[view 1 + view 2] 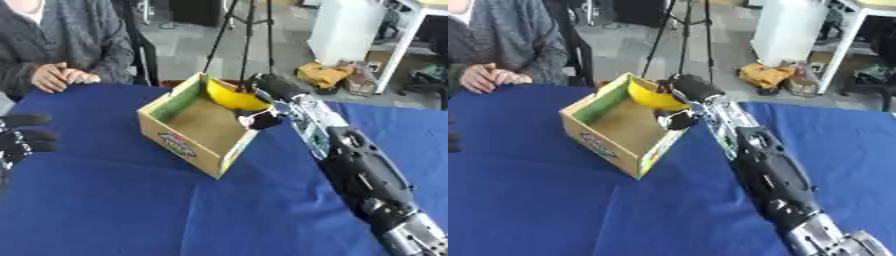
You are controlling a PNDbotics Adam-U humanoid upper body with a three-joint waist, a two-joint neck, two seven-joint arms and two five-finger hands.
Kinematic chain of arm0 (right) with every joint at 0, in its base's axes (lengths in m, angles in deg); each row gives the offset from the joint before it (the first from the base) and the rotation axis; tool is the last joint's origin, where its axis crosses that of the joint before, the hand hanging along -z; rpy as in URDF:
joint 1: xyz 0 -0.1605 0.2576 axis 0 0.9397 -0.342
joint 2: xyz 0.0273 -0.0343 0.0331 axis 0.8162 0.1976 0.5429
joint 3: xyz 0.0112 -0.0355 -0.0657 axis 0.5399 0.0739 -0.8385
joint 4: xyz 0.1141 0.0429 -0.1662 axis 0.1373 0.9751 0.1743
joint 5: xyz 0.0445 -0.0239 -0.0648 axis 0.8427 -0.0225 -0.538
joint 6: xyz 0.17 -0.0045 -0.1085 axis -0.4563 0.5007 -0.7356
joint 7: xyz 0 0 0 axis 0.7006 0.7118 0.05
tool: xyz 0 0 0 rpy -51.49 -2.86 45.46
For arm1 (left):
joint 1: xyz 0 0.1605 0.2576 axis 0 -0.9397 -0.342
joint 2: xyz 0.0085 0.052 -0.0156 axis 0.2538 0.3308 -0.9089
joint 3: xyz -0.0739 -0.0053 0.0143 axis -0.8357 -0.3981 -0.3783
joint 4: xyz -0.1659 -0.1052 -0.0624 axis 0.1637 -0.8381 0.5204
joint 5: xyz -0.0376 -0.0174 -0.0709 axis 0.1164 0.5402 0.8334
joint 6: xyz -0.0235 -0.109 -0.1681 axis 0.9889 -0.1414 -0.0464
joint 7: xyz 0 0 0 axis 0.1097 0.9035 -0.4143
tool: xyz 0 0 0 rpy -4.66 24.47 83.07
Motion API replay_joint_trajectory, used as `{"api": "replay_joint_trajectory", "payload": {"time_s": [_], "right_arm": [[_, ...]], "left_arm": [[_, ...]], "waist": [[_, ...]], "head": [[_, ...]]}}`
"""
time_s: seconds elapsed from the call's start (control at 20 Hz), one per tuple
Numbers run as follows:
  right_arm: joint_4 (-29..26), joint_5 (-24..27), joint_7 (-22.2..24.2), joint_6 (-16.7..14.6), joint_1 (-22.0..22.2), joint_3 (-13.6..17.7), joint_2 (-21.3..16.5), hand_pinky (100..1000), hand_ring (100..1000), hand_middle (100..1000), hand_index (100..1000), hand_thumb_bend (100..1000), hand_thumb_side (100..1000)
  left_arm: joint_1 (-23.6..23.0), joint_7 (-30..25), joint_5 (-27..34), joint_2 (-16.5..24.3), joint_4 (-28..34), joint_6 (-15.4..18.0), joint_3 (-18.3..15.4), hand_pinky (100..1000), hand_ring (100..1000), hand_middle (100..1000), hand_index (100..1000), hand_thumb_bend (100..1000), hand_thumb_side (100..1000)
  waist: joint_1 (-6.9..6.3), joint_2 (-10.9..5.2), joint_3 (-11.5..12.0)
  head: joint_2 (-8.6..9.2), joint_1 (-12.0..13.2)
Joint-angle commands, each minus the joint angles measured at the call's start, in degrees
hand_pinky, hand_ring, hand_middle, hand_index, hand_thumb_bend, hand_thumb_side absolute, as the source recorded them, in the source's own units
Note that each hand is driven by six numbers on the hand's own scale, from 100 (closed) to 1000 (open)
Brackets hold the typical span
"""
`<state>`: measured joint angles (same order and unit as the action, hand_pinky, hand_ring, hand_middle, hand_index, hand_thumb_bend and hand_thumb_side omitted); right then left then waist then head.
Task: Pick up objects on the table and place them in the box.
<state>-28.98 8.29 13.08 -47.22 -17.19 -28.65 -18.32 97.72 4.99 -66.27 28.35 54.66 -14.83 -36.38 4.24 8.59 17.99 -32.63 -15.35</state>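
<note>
An open cardboard box with a green inner wall stands on the blue table. My right hand holds a yellow banana over the box's far side. My right hand reaches in from the lower right, its fingers curled over the banana's far edge and its thumb just inside the box's right wall. My left hand hovers at the left edge, fingers relaxed, holding nothing. The box floor shows bare brown cardboard.
A person sits at the table's far left with hands clasped on the cloth. Tripod legs stand behind the box. My long right forearm lies across the table's right side.
</note>
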Motion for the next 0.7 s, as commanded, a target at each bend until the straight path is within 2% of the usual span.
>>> {"api": "replay_joint_trajectory", "payload": {"time_s": [0.05, 0.25, 0.3, 0.35, 0.4, 0.5, 0.7], "right_arm": [[1.37, -1.62, -0.39, -0.17, -1.88, 0.60, 1.22, 676, 560, 537, 633, 100, 422], [2.98, -2.91, 0.00, -0.52, -1.64, 0.35, 3.62, 685, 587, 573, 673, 100, 459], [3.20, -3.11, 0.03, -0.67, -1.47, 0.26, 4.06, 699, 624, 622, 723, 100, 519], [3.30, -3.28, 0.06, -0.91, -1.28, 0.09, 4.39, 706, 643, 645, 744, 100, 540], [3.35, -3.44, 0.13, -1.17, -1.12, -0.08, 4.61, 738, 705, 728, 808, 100, 628], [3.23, -3.70, 0.41, -1.57, -0.89, -0.33, 4.87, 774, 774, 813, 861, 173, 719], [2.09, -3.33, 0.68, -1.79, -0.74, -0.60, 4.76, 813, 837, 890, 907, 295, 794]], "left_arm": [[1.45, -0.67, 0.47, -0.10, 1.24, 0.01, 0.40, 676, 662, 702, 700, 360, 1000], [1.82, -1.03, 0.57, -0.21, 1.39, -0.05, 0.64, 676, 662, 702, 700, 361, 1000], [1.90, -1.02, 0.59, -0.26, 1.42, -0.05, 0.61, 677, 662, 702, 700, 362, 1000], [1.98, -1.00, 0.62, -0.28, 1.46, -0.03, 0.58, 677, 662, 702, 700, 362, 1000], [2.04, -0.99, 0.63, -0.27, 1.48, -0.02, 0.57, 677, 662, 702, 700, 363, 1000], [2.10, -0.98, 0.63, -0.21, 1.50, -0.02, 0.54, 676, 662, 702, 699, 363, 1000], [2.07, -0.87, 0.58, -0.09, 1.46, -0.02, 0.43, 676, 662, 702, 699, 364, 1000]], "waist": [[-0.18, -0.57, 0.70], [-0.10, -0.44, 1.45], [-0.04, -0.40, 1.47], [0.03, -0.37, 1.43], [0.08, -0.34, 1.36], [0.17, -0.32, 1.13], [0.29, -0.34, 0.50]], "head": [[1.41, -2.11], [2.15, -3.18], [2.33, -3.26], [2.44, -3.27], [2.49, -3.22], [2.48, -3.06], [2.37, -2.75]]}}
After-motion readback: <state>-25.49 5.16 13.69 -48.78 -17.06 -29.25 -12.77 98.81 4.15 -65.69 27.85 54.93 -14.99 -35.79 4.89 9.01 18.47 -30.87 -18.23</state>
